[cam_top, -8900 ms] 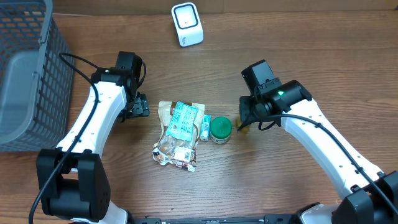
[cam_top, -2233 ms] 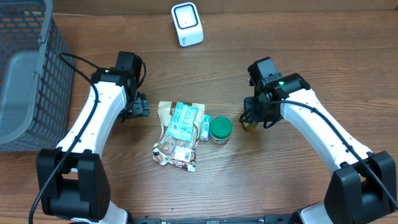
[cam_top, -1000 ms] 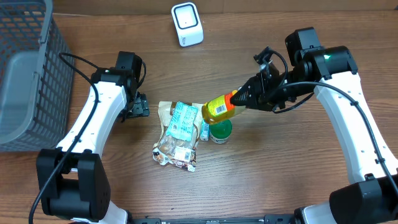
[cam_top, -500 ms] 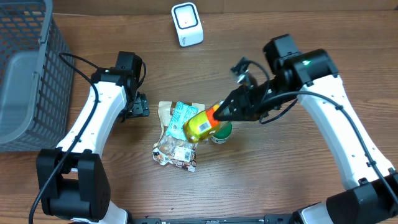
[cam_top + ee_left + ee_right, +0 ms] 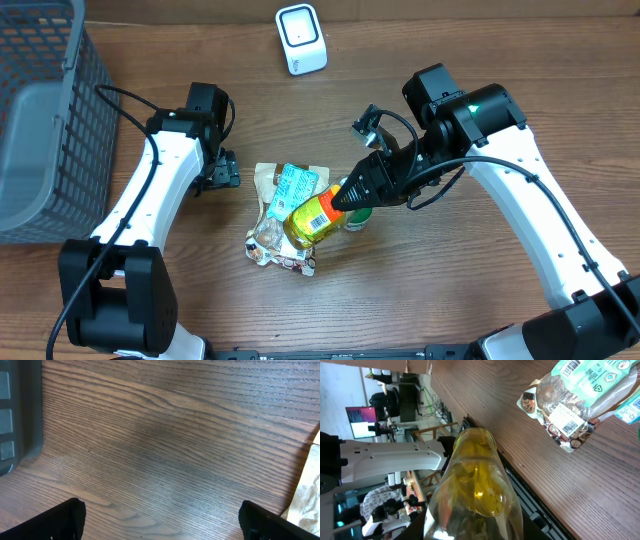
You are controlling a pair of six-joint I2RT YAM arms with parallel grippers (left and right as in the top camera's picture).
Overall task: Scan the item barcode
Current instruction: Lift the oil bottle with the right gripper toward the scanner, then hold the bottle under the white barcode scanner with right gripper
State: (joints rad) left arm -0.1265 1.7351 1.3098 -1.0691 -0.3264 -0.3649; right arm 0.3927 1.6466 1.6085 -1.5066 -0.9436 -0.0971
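Note:
My right gripper (image 5: 368,186) is shut on the neck end of a bottle of yellow liquid (image 5: 312,215) with an orange band, held tilted in the air above the snack bag (image 5: 272,228). A barcode on the bottle's label faces up. In the right wrist view the bottle (image 5: 475,475) fills the middle, between my right gripper's (image 5: 475,532) dark fingers. The white scanner (image 5: 301,38) stands at the table's far edge. My left gripper (image 5: 218,172) hangs open over bare wood left of the bag, and in its own view the left gripper (image 5: 160,525) has nothing between its fingers.
A grey mesh basket (image 5: 40,120) stands at the far left. A green-lidded jar (image 5: 362,212) and a small tube (image 5: 329,190) lie beside the snack bag, partly hidden under the bottle. The snack bag (image 5: 570,405) also shows in the right wrist view.
The right arm has swung the bottle left and toward the front, from above the green jar to over the snack bag. The left arm has not moved.

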